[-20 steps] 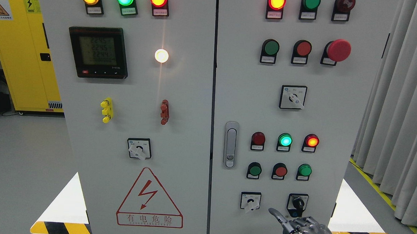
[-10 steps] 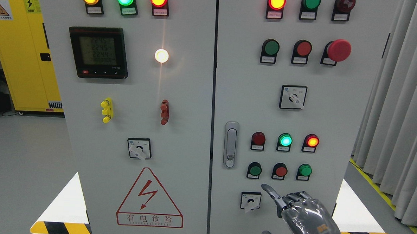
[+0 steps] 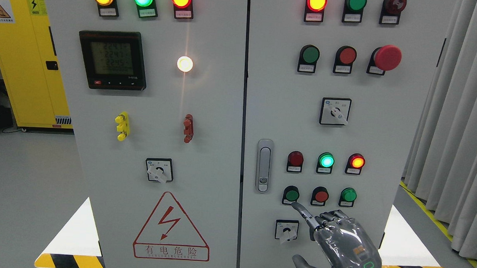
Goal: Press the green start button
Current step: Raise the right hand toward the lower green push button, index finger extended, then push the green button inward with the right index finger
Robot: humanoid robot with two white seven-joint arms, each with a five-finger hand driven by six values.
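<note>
One hand is at work: the right hand (image 3: pixel 340 245) comes in from the lower right of the head view with its index finger (image 3: pixel 304 214) extended and the other fingers curled in, grasping nothing. The fingertip sits just below the green start button (image 3: pixel 291 194), at or very near its lower edge; whether it is touching cannot be told.

Step in hand, by my reading: final approach, press not yet made. The next move calls for a slight lift of the fingertip onto the button face, then a push straight into the cabinet door (image 3: pixel 383 128), keeping clear of the red button (image 3: pixel 320 196) just beside it.

The target is a round, dark green, unlit cap in a black bezel, leftmost in the lower button row, right of the door latch (image 3: pixel 264 165).
</note>
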